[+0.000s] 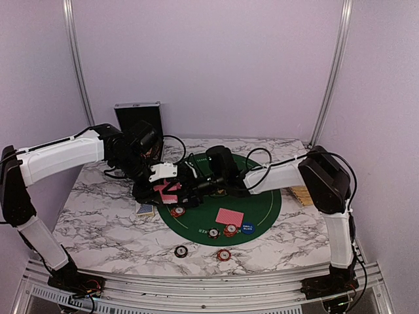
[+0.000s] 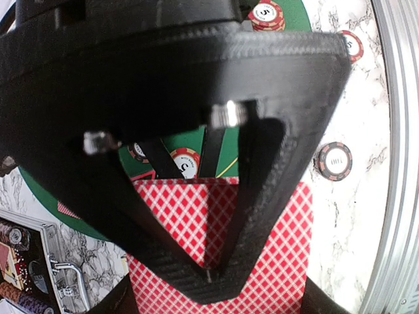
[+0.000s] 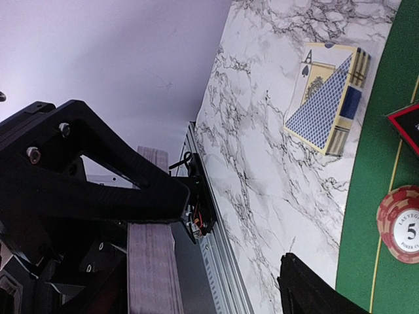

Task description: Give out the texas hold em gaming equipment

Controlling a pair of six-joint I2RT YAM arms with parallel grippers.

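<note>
Both arms reach in over the left part of a round green mat [image 1: 262,203] on the marble table [image 1: 98,222].

Left gripper [image 1: 167,187]: jaws clamped on a stack of cards [image 2: 275,235], red-checked backs toward the wrist camera, held above the mat's left edge. In the left wrist view, 1 black finger [image 2: 262,176] lies across the top card. The cards reach out past it on both sides.

Right gripper [image 3: 242,232]: jaws apart with a wide gap and nothing gripped between them. In the top view it sits just beside the left gripper, pointing at the stack. In the right wrist view a pale, finely lined band runs past the upper finger [image 3: 111,183]. I cannot tell what it is, or whether it touches.

Rest of the gear:
- 1 single card [image 1: 230,216] lies face down on the near half of the mat.
- 1 chip [image 1: 178,211] is at the mat's left edge, under the grippers.
- 2 chips [image 1: 214,232] are at the mat's near edge, the right one close to a blue disc [image 1: 247,228].
- 2 chips [image 1: 181,251] are off the mat on bare marble, near the front rail and apart from each other.

A blue card box [image 3: 324,98] lies flat on the marble just left of the mat. A black case [image 1: 137,118] stands open at the back by the wall.
</note>
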